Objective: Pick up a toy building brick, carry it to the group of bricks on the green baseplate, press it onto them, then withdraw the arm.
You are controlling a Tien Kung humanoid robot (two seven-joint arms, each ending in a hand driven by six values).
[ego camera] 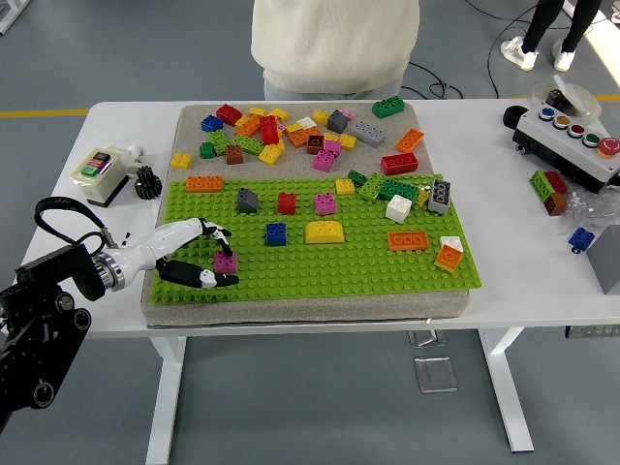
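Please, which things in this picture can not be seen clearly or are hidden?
- Head view: whether the left hand truly pinches the pink brick; the fingertips cover its sides and the contact is too small.
- Right hand: outside the picture.
- Person at the far side: cut off by the top edge; hands not seen.
- Pile of bricks behind the green baseplate: lower ones hidden by upper ones.

Person (334,44) cropped above torso

high head view, looking down, table (116,126) ahead
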